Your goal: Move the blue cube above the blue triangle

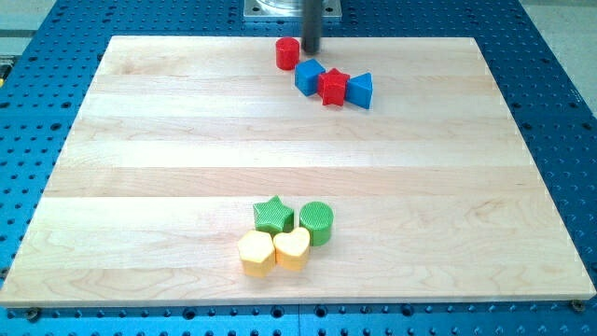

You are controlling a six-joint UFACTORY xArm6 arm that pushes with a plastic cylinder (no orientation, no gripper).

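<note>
No jaws here; my tip [310, 49] sits near the counter's [187, 140] top edge, beside the red cylinder [287, 53]. Pushing the blue cube [309, 77] risks dragging the touching red star [333, 87] into the blue triangle [361, 90].

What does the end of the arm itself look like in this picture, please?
Only a short length shows: my tip ends a straight, dark grey, cylindrical rod, plain and smooth, with no visible cables or markings. It descends in front of a grey metal mount at the view's top, beside the red cylinder.

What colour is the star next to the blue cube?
Red; the star shows in the camera view, touching the blue cube.
</note>
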